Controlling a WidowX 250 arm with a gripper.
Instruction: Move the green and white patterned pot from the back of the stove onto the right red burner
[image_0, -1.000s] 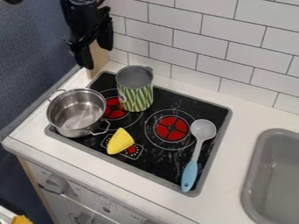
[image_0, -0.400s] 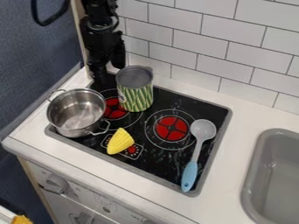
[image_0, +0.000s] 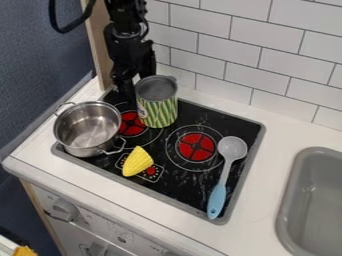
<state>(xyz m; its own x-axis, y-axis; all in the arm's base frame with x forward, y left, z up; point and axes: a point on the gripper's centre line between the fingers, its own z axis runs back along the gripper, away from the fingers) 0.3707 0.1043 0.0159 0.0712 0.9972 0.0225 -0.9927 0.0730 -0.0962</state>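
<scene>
"Quick one: where's the gripper?"

"Upper left, hanging down at the back left of the striped can, right by its rim. Black arm comes in from the top edge."

"Jaws?"

"Apart, far as I see. One finger is left of the can, the other is up behind its rim. Nothing held that I can make out (can't tell if metal touches, it's tight in there)."

"So the can sits where, relative to the jaws?"

"In front of them and toward the right, just beside. Upright, open top, green and yellow stripes, at the back of the black stovetop. Red centre of a burner pokes out on its left."

"Neighbours?"

"Steel pot to the left, two handles, no lid, inside bare. Yellow corn piece in front of the can, lying on the stovetop, narrow end toward the front. Spoon on the right, grey bowl at the back, blue handle forward."

"Rest, fast."

"Another red burner between the corn piece and the spoon, white counter around, grey sink at right, white tiles behind, knob at front left."
</scene>
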